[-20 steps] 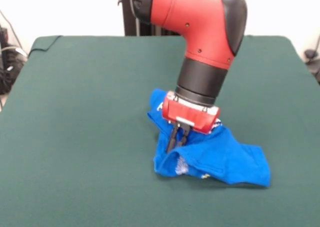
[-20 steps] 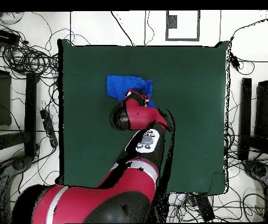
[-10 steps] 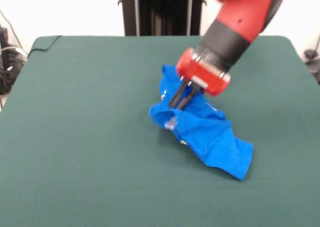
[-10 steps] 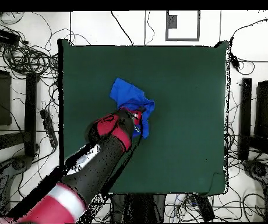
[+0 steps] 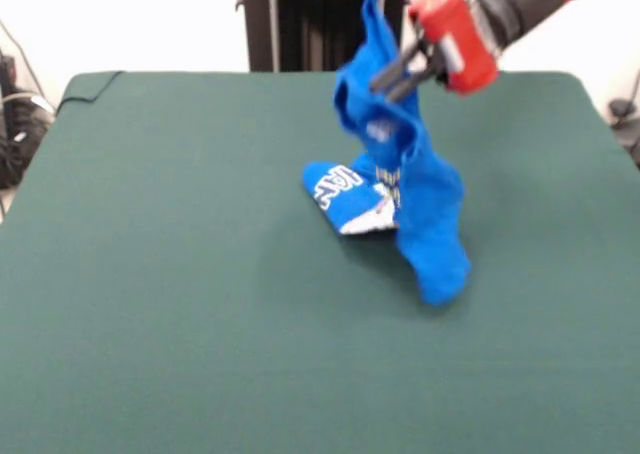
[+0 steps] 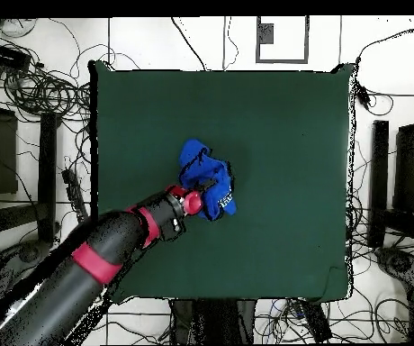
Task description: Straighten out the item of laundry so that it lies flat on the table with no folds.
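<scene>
- Lifted since half a second ago, your T-shirt (image 5: pixel 400 174) now hangs bunched from the gripper (image 5: pixel 408 69), its lower part on the tabletop (image 5: pixel 170 274) near the middle.
- Jaws are clamped on its upper fold.
- Nothing lies flat yet; you have all the spreading left.

Bright blue T-shirt (image 5: pixel 405 164), bunched and folded, hanging as a tall drape from a raised upper fold, with that fold well above the dark green table (image 5: pixel 160 274). Lower portions trail down to the cloth: a flap bearing white block lettering lies to the left of the drape, and a plain blue end reaches the table nearer the viewer, to the right. Seen from overhead, the shirt (image 6: pixel 206 176) forms a compact crumpled mass near the table's (image 6: pixel 283 135) centre.
</scene>
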